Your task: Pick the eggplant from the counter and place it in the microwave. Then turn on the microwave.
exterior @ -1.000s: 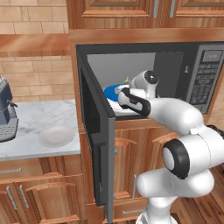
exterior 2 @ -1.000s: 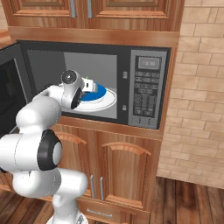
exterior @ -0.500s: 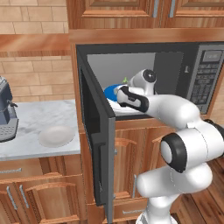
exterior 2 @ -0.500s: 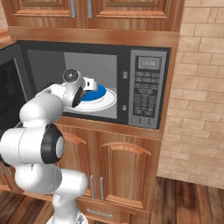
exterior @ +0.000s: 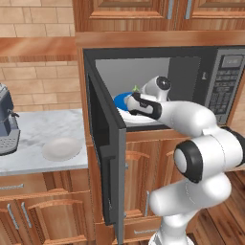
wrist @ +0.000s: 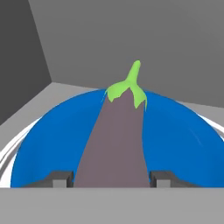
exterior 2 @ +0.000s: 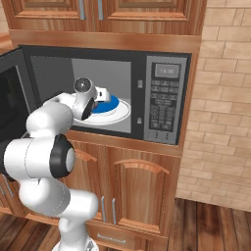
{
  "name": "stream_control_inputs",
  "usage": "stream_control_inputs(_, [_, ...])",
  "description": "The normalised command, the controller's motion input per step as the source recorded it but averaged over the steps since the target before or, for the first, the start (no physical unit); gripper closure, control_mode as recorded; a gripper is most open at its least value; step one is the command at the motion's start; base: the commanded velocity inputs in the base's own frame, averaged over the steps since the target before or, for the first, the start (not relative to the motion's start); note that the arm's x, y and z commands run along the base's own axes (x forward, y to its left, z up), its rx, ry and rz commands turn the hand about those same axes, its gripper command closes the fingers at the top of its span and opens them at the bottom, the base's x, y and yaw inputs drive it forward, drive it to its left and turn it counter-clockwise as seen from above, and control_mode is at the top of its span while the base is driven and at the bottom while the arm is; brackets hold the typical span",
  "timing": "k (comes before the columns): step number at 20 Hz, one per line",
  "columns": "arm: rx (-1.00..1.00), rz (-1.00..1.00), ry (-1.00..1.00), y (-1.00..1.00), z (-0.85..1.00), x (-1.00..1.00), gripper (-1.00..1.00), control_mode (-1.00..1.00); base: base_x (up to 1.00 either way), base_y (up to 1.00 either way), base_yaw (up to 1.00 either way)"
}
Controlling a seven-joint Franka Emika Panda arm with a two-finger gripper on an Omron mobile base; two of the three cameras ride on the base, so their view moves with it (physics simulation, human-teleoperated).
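Holding the eggplant (wrist: 114, 144) inside the microwave (exterior 2: 110, 93), the fingers (wrist: 60, 178) pinch it from both sides near its blunt end; the green stem points away toward the back wall, upper centre of hand view. Gripper (exterior: 134, 102) sits centre of left base view, deep in the cavity, w/ a speck of green just above it. Below the eggplant lies a blue plate (wrist: 183, 144) on the white turntable (exterior 2: 122, 116); can't tell if the eggplant rests on the plate or hangs just over it. Grip looks kept so the veg goes down flat on the plate, not rolling. Door (exterior: 103, 158) hangs wide open, left of centre in left base view, which gives the arm room. Button panel (exterior 2: 165, 100) right of the cavity in right base view, untouched. Bench (exterior: 33, 139) at lower left carries a pale bowl (exterior: 61, 149) & coffee machine (exterior: 7, 125). Left to do, I'd judge: let go, back out, shut door, press start.
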Motion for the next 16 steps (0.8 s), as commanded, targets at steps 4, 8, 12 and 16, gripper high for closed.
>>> stream_control_inputs(4, [-0.02, 0.02, 0.03, 0.0, -0.12, 0.07, 1.0, -1.0, 0.0, 0.0, 0.0])
stream_control_inputs(8, [-0.01, 0.02, 0.01, 0.0, -0.06, 0.1, 1.0, -1.0, 0.0, 0.0, 0.0])
stream_control_inputs(12, [0.0, 0.01, 0.0, 0.0, -0.03, 0.12, 1.0, -1.0, 0.0, 0.0, 0.0])
stream_control_inputs(16, [0.0, 0.01, 0.0, 0.0, -0.03, 0.13, 1.0, -1.0, 0.0, 0.0, 0.0])
